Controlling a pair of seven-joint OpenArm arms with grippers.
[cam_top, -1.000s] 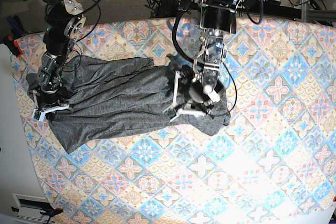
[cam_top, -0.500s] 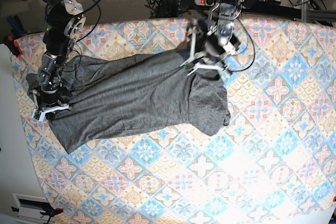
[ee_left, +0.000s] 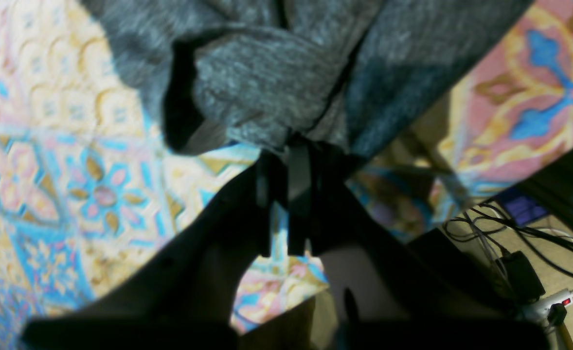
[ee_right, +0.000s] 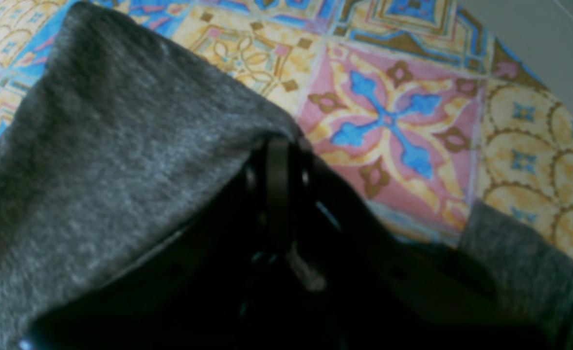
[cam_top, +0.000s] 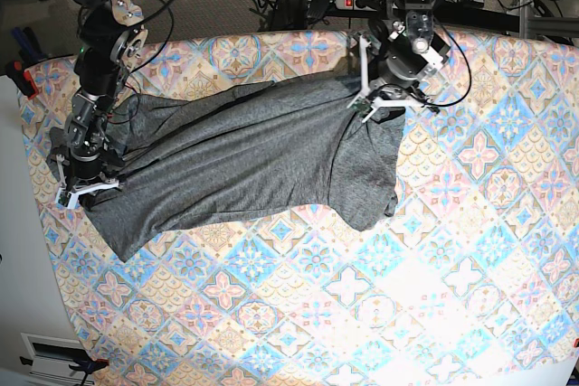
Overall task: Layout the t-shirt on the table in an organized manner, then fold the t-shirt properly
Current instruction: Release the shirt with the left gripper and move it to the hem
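Note:
The dark grey t-shirt [cam_top: 235,160] lies stretched across the left half of the table [cam_top: 452,268]. My left gripper [cam_top: 365,106] is at the shirt's far right corner, near the table's far edge, shut on a bunched fold of fabric. In the left wrist view its fingers [ee_left: 298,170] pinch the t-shirt [ee_left: 267,97] well above the cloth. My right gripper [cam_top: 83,189] holds the shirt's left end, low on the table. Seen from the right wrist, the fingers [ee_right: 277,165] are closed with the t-shirt [ee_right: 121,170] draped over them.
Beyond the table's far edge run cables and a power strip [ee_left: 544,301], close to my left arm. The patterned cloth [ee_right: 388,112] ends at a curved rim by my right gripper. A red-handled tool [cam_top: 23,79] sits at the far left edge.
My left gripper closed on the shirt near its middle right, then pulled it up and away toward the far edge, opening the crumpled shirt out. The right gripper has stayed put.

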